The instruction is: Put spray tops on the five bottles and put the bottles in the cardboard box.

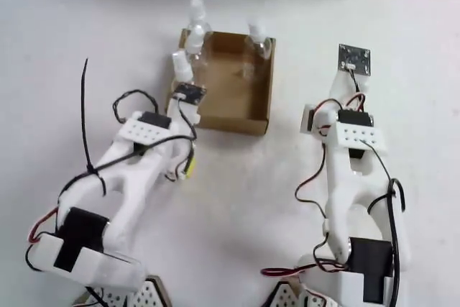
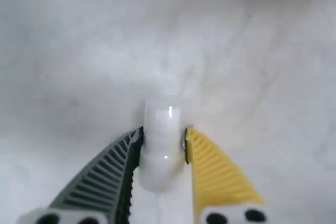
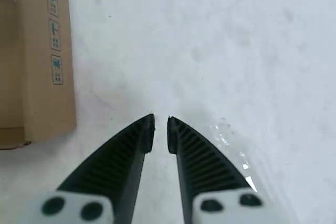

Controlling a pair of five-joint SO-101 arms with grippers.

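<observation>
Capping looks the step in hand: left end effector [image 2: 163, 136] is clamped on a white spray top [image 2: 164, 116] just beside the cardboard box [image 1: 230, 121]; next it likely needs lowering squarely and seating. Right end effector [image 3: 160, 132], nearly together, holds nothing over the tabletop [image 3: 236, 51]. High view adds two bottles [image 1: 257, 42] at the box's far side.

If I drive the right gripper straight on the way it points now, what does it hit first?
Most likely just the bare table: nothing stands ahead of the right gripper in its wrist view. The cardboard box lies off to one side, out of that line.
</observation>
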